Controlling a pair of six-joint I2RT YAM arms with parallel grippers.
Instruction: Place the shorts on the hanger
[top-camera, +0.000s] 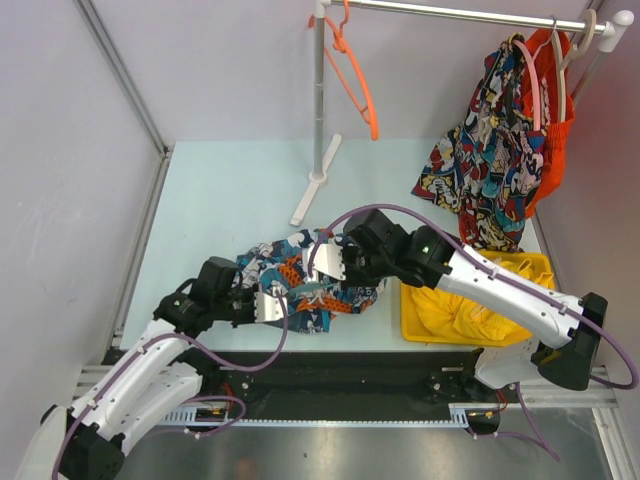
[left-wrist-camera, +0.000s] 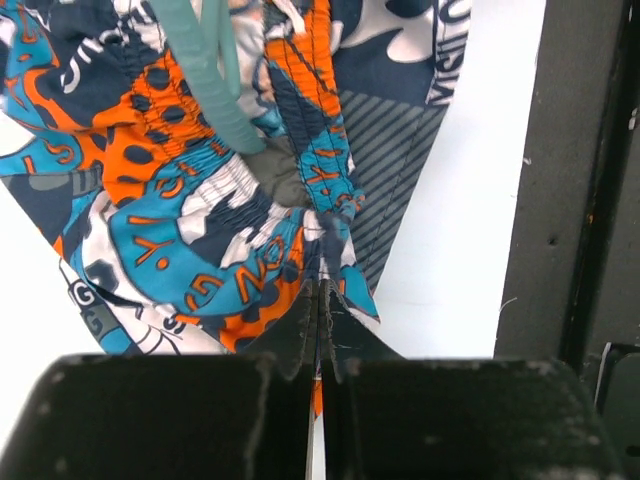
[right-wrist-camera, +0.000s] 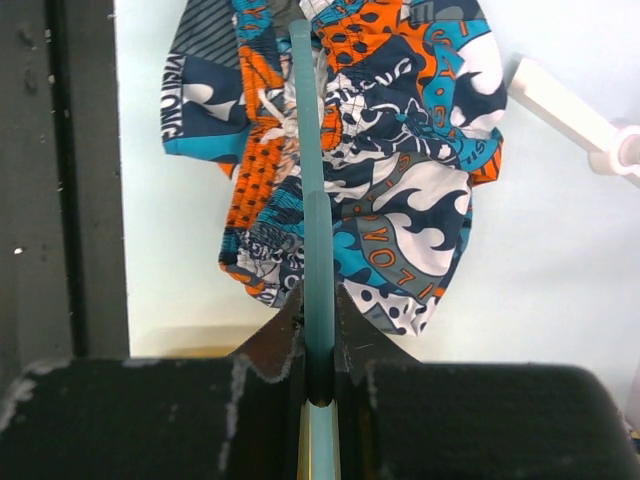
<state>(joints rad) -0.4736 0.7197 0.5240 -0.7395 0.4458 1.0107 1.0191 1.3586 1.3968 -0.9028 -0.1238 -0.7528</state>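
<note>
The shorts (top-camera: 310, 275), printed in navy, teal, orange and white, lie bunched on the table between the two arms. My left gripper (top-camera: 264, 305) is at their near-left edge. In the left wrist view it (left-wrist-camera: 322, 300) is shut on a fold of the shorts (left-wrist-camera: 200, 220) at the gathered waistband. The teal hanger (right-wrist-camera: 312, 200) runs straight up over the shorts (right-wrist-camera: 400, 180), and my right gripper (right-wrist-camera: 319, 300) is shut on its thin bar. A stretch of the hanger (left-wrist-camera: 205, 70) also crosses the fabric in the left wrist view. From above, the right gripper (top-camera: 325, 262) sits over the shorts' middle.
A clothes rack's pole (top-camera: 320, 100) and white foot (top-camera: 315, 180) stand at the back, with an orange hanger (top-camera: 355, 75) on the rail. Comic-print shorts (top-camera: 490, 170) hang at the right. A yellow bin (top-camera: 540, 270) with a yellow garment (top-camera: 460, 305) sits under the right arm.
</note>
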